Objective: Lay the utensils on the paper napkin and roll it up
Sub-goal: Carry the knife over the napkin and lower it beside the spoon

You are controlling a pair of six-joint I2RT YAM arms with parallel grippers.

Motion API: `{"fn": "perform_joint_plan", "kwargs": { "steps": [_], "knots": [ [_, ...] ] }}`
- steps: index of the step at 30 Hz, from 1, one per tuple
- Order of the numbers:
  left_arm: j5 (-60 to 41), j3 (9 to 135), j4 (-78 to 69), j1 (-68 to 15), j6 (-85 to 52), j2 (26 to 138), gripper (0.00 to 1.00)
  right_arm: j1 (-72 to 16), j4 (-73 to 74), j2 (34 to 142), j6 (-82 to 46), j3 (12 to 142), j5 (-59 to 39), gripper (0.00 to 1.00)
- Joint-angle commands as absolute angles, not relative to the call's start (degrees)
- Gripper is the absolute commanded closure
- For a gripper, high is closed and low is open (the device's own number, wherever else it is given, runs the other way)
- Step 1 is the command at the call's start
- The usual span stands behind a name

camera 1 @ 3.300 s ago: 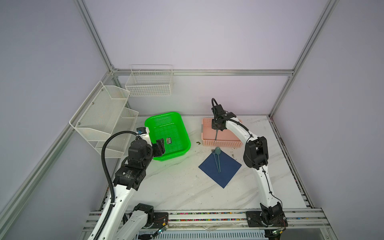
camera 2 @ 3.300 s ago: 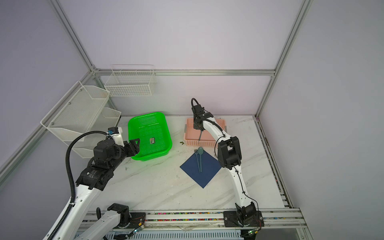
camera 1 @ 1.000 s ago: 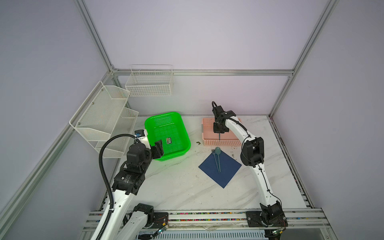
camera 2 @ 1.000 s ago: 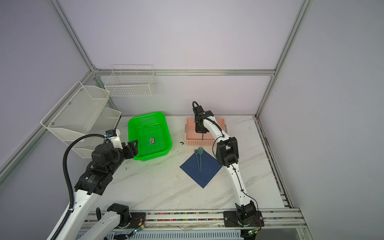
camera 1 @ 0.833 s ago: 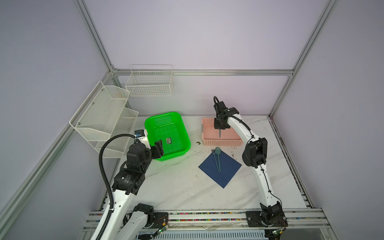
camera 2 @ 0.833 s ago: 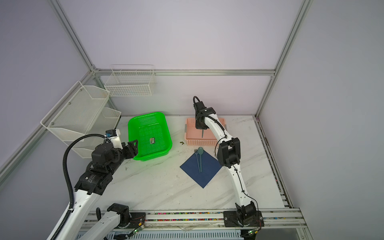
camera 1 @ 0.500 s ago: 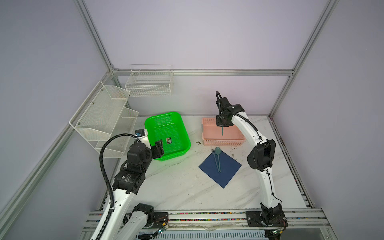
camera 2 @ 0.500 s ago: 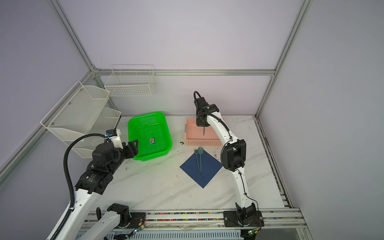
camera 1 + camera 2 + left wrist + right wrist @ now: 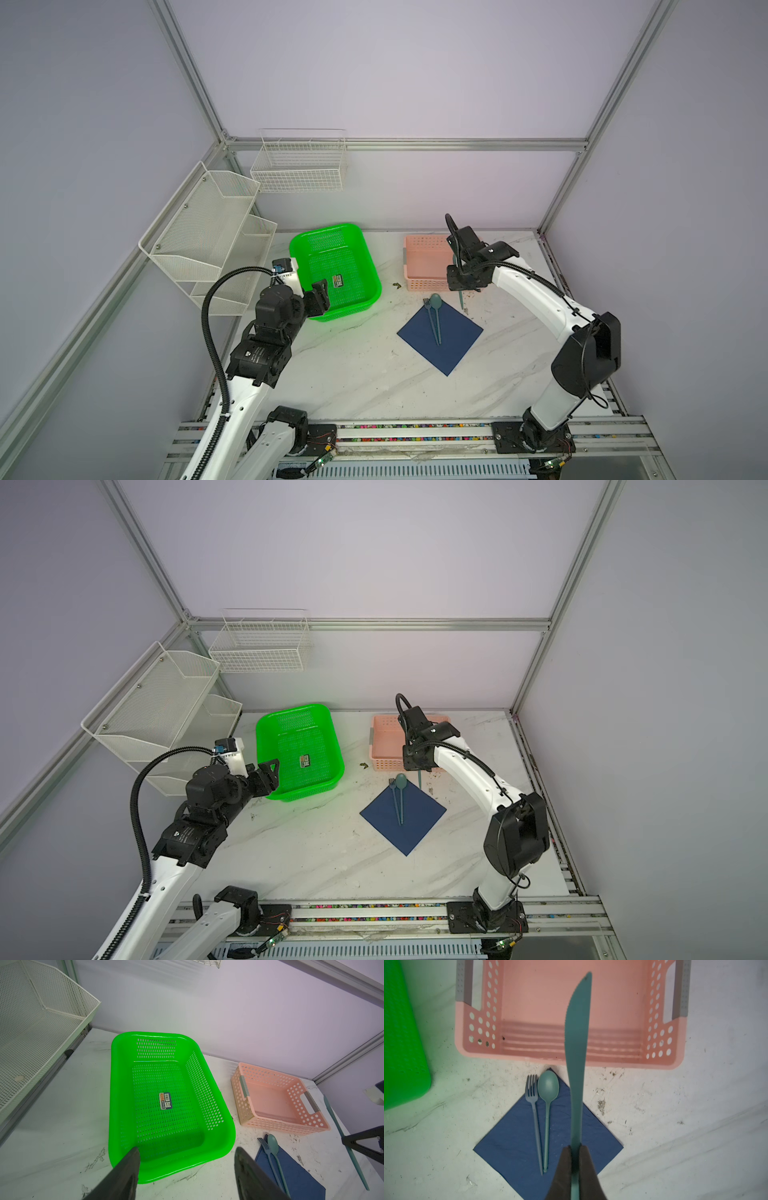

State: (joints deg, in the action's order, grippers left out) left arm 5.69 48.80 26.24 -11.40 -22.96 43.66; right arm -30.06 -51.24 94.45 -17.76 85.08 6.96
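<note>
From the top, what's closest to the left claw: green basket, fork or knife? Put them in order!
1. Green basket, right beside the left gripper.
2. Fork, on the napkin, mid-table.
3. Knife, farther right, held by the right gripper.

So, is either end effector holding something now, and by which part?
The right end effector grips the knife by its handle end, blade free. The left end effector is open and empty.

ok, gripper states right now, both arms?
left gripper: open, holding nothing, in front of the green basket.
right gripper: shut on the knife, which it holds above the table.
</note>
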Motion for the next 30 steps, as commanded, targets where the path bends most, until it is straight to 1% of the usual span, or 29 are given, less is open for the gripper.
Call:
{"fn": "perform_joint_plan", "kwargs": {
  "steps": [1,5,9,18,30],
  "knots": [
    [3.41,46.25,23.72,-11.6,-24.65,43.7,0.29,-31.62,-44.88,91.87,-19.49,77.26,2.61,0.91],
    [2.57,45.64,23.73,-11.6,-25.22,43.73,0.3,-32.59,-41.68,91.91,-20.18,70.94,2.46,0.91],
    [2.33,45.36,23.69,-11.62,-25.62,43.58,0.3,-32.7,-38.79,94.07,-20.06,68.49,3.27,0.91],
    [2.2,45.03,23.82,-11.6,-25.66,43.11,0.3,-32.78,-33.91,100.96,-19.88,67.4,3.16,0.92],
    [2.64,45.25,24.26,-11.63,-25.4,43.02,0.3,-32.78,-31.74,103.28,-20.36,67.15,3.37,0.91]
  ]
}}
